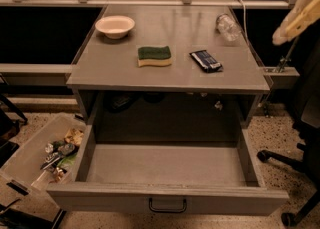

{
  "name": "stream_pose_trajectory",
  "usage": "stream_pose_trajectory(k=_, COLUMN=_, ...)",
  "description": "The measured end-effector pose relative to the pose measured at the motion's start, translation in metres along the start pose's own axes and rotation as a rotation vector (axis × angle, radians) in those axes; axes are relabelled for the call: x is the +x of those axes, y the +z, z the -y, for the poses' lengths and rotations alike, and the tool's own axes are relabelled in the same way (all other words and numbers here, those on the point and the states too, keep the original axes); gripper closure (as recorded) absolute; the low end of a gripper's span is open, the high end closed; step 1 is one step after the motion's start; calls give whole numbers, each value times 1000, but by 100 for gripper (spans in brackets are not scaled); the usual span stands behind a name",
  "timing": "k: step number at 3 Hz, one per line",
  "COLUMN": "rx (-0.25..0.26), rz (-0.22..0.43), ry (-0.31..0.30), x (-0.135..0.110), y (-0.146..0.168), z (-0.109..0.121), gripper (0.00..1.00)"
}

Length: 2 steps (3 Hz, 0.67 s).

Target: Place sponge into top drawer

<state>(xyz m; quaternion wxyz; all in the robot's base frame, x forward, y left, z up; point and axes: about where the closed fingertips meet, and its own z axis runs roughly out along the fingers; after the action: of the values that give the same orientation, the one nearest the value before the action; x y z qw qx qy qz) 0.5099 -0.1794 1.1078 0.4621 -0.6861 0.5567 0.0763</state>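
The sponge [154, 55], green on top with a yellow base, lies flat in the middle of the grey table top [170, 75]. The top drawer [165, 165] is pulled fully out below the table, its flat bottom bare, with a dark bar handle [167, 205] on its front panel. My gripper [299, 15] is at the upper right edge of the view, above and to the right of the table and well away from the sponge. Only one cream finger shows, with nothing against it and nothing held.
A white bowl [115, 25] sits at the table's back left. A dark blue snack wrapper [206, 60] lies right of the sponge. A clear bottle [228, 25] lies at the back right. A clear bin of clutter [35, 155] stands on the floor at left, a chair base [285, 163] at right.
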Motion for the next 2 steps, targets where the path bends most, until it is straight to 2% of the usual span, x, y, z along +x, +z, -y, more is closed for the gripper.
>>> stream_pose_trajectory(k=1, rx=14, rz=-94, ry=33, x=13, y=4, z=12, gripper=0)
stream_pose_trajectory(k=2, rx=14, rz=-94, ry=33, x=13, y=4, z=12, gripper=0)
